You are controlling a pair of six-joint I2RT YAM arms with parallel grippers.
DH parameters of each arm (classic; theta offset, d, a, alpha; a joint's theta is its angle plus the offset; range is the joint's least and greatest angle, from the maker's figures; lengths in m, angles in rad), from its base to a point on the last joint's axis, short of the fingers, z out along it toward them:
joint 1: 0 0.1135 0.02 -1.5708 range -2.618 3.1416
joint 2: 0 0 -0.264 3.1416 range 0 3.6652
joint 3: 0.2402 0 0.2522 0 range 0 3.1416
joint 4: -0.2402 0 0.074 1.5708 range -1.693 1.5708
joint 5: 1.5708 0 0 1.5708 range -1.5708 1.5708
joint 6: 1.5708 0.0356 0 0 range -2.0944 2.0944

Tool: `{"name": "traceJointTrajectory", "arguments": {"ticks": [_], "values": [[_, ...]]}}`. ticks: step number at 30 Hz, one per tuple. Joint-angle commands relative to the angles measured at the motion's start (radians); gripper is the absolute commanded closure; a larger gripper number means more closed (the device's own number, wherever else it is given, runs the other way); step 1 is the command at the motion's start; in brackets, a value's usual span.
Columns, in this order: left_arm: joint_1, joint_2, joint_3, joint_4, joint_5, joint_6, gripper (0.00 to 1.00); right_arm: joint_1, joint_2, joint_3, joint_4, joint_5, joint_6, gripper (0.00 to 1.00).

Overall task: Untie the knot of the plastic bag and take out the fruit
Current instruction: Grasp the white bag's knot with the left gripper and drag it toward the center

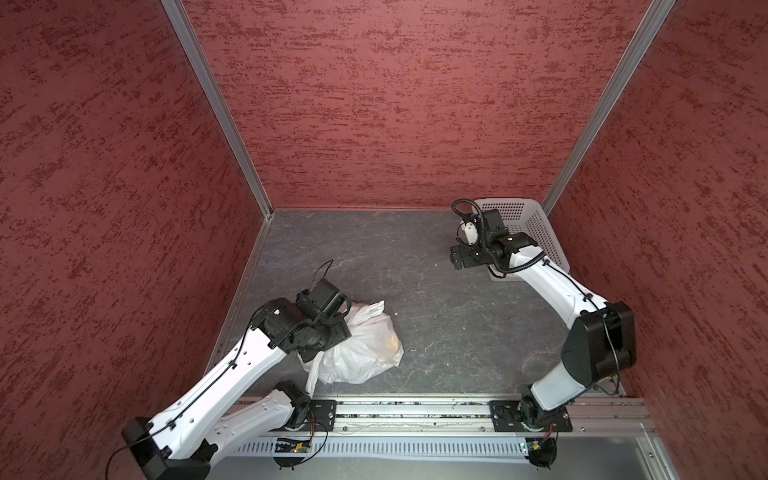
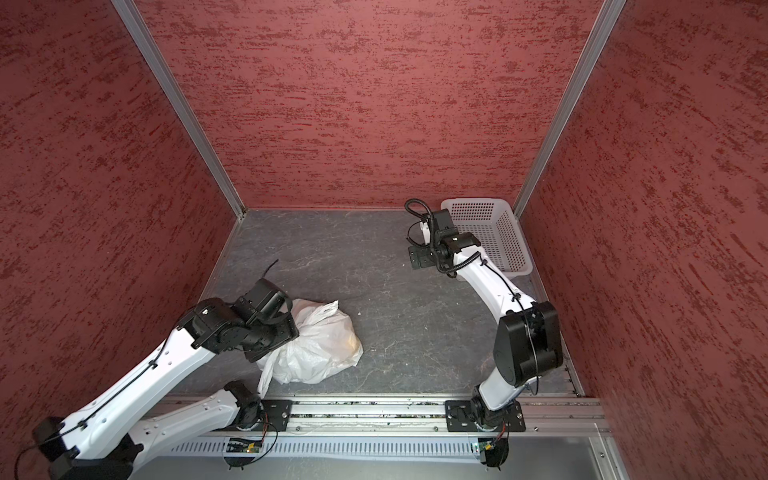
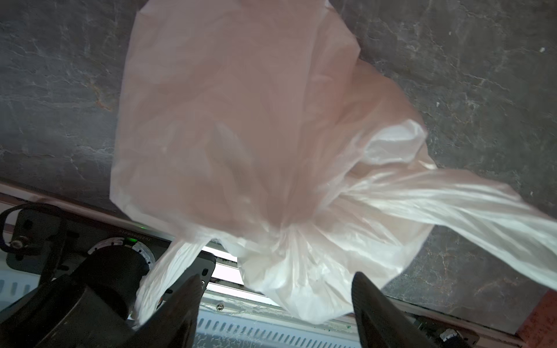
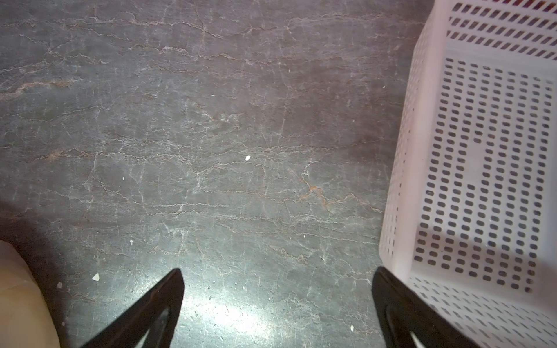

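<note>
The plastic bag [image 1: 365, 349] [image 2: 322, 347], white and crinkly, lies on the grey table near the front rail. An orange tint [image 1: 392, 343] shows through its skin; the fruit is otherwise hidden inside. In the left wrist view the knot [image 3: 283, 232] is a bunched neck with one tail [image 3: 467, 211] trailing off and another [image 3: 168, 271] by a finger. My left gripper [image 3: 277, 276] is open just above the bag, and a lobe of bag reaches into the gap without being pinched. My right gripper [image 4: 278, 271] is open over bare table, far from the bag.
A white perforated basket [image 1: 536, 232] [image 2: 498, 232] [image 4: 407, 168] stands at the back right corner, right beside one right finger. A pale tan rounded shape [image 4: 18, 301] sits at the edge of the right wrist view; I cannot tell what it is. Red walls enclose the table; a metal rail [image 1: 415, 409] runs along the front.
</note>
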Motion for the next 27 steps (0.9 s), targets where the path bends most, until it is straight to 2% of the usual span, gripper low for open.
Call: {"name": "traceJointTrajectory", "arguments": {"ticks": [1,4,6,8,12,20,23,27], "values": [[0.068,-0.006,-0.039,0.115,0.063,0.048,0.17,0.01,-0.03,-0.002,-0.015,-0.007,0.003,0.02],[0.126,0.007,-0.078,0.189,0.109,0.096,0.14,0.01,-0.036,0.001,-0.019,-0.008,-0.001,0.02],[0.13,0.022,-0.093,0.215,0.109,0.102,0.17,0.012,-0.041,0.0,-0.023,-0.004,-0.003,0.02],[0.13,0.033,-0.11,0.243,0.114,0.105,0.26,0.012,-0.048,-0.004,-0.024,0.001,-0.004,0.02],[0.128,0.048,-0.137,0.296,0.121,0.104,0.53,0.012,-0.061,-0.018,-0.016,0.006,-0.002,0.02],[0.124,0.081,-0.124,0.329,0.161,0.115,0.94,0.012,-0.066,-0.039,0.008,-0.004,0.011,0.02],[0.124,0.093,-0.101,0.344,0.182,0.124,1.0,0.012,-0.072,-0.057,0.02,-0.009,0.02,0.02],[0.125,0.119,-0.048,0.357,0.208,0.151,1.0,0.013,-0.09,-0.084,0.036,-0.017,0.031,0.01]]}}
